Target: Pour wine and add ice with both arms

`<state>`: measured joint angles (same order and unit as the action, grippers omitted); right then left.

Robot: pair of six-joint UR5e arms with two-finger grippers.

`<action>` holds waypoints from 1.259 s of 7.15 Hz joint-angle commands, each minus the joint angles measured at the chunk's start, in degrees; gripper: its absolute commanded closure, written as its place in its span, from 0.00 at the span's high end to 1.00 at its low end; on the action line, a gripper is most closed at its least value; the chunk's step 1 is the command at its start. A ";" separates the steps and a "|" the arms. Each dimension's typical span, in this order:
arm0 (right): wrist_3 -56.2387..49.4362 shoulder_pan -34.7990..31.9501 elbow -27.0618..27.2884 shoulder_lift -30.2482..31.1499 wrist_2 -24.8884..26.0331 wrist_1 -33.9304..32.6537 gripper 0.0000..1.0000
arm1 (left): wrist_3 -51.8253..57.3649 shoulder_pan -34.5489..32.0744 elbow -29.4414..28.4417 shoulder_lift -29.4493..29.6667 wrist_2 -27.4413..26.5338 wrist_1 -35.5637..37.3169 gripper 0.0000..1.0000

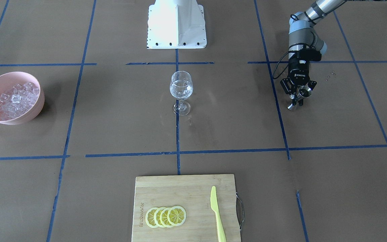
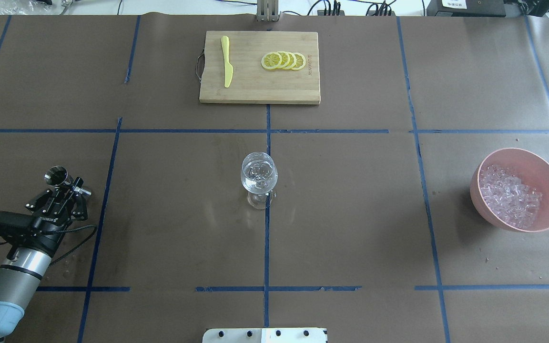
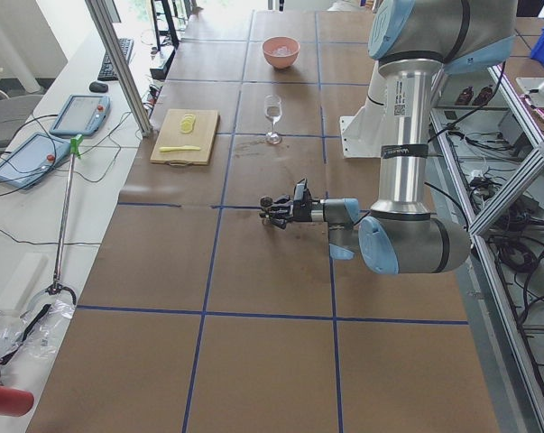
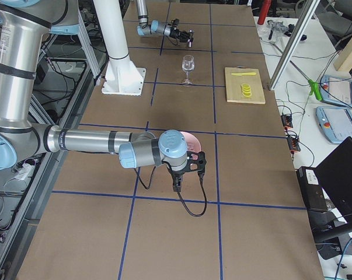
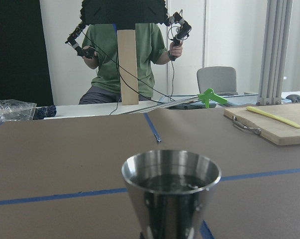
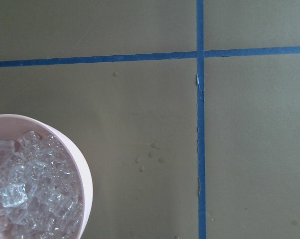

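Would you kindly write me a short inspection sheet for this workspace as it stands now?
Surface: table covered in brown paper with a blue tape grid; a few faint stains.
Job's things: wine glass upright at centre; pink bowl heaped with ice on the robot's right; metal jigger.
Clutter: cutting board with lemon slices and yellow knife, far from the robot.
Grippers: left gripper shut on the jigger; right gripper by the bowl, open.
Cables: left wrist's cable loops free; right wrist's cable loops low.
Surroundings: operator seated beyond the table; tablets on a side bench.
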<state>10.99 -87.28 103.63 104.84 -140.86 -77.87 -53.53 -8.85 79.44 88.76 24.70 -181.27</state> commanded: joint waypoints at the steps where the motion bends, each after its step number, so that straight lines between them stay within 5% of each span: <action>1: 0.00 0.00 0.08 -0.07 -0.03 0.00 1.00 | 0.09 -0.12 1.40 0.01 0.00 -0.31 0.00; 9: 0.00 0.00 0.43 -0.07 -0.12 0.00 1.00 | 25.00 -0.04 18.88 7.48 0.10 0.83 0.00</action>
<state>10.99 -87.28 104.06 104.77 -140.91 -77.87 -34.49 -9.25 95.73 95.44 25.56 -180.56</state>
